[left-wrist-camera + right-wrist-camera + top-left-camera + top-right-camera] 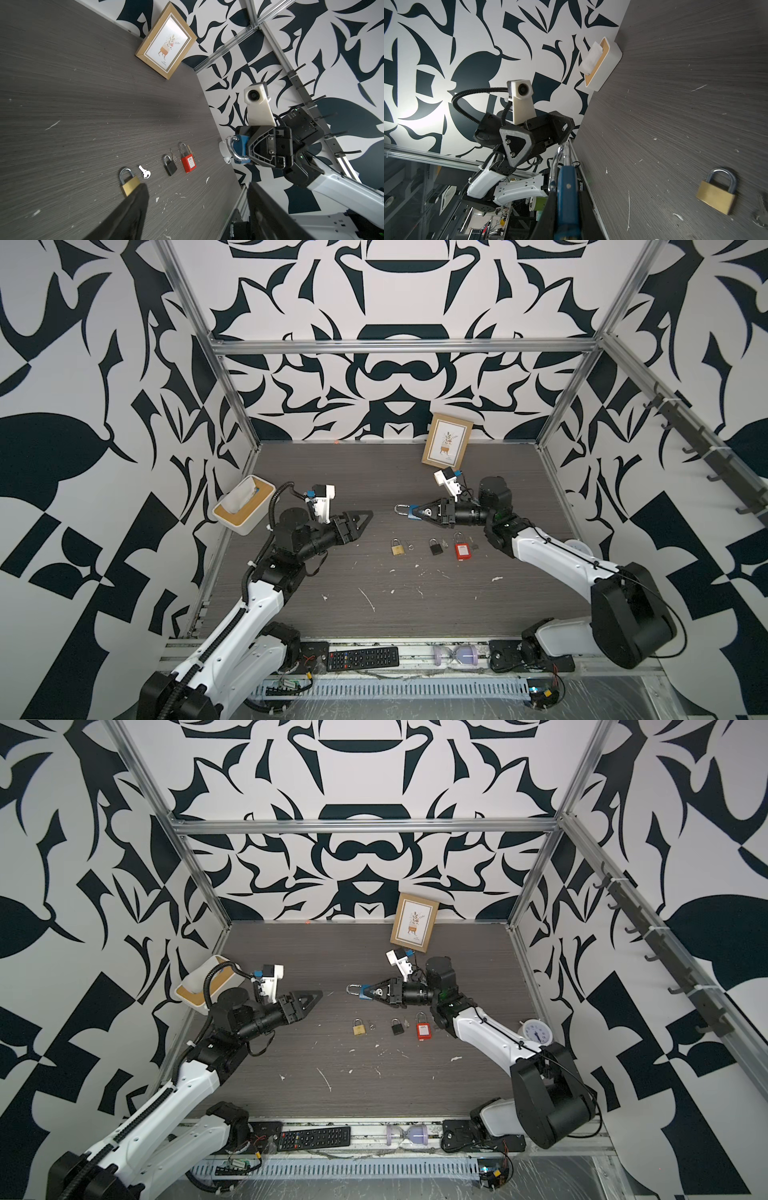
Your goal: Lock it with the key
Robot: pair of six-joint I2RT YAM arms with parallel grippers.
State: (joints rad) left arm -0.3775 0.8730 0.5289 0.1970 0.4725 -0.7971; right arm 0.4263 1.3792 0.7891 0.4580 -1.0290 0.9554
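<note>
Over the far middle of the bench (332, 472), the right pincer (371, 992) is clamped on the blue padlock (239, 148), held off the surface with its loop pointing left. The left pincer (365, 524) hangs to its left, fingers apart, empty. My guess is the next job is fetching a key (144, 172) from the near row. It's flat, so that needs a careful pinch.

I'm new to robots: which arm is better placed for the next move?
Probably left. The left gripper is open and empty, pointing toward the blue padlock; the right gripper is shut on that padlock, so it is busy.
</note>
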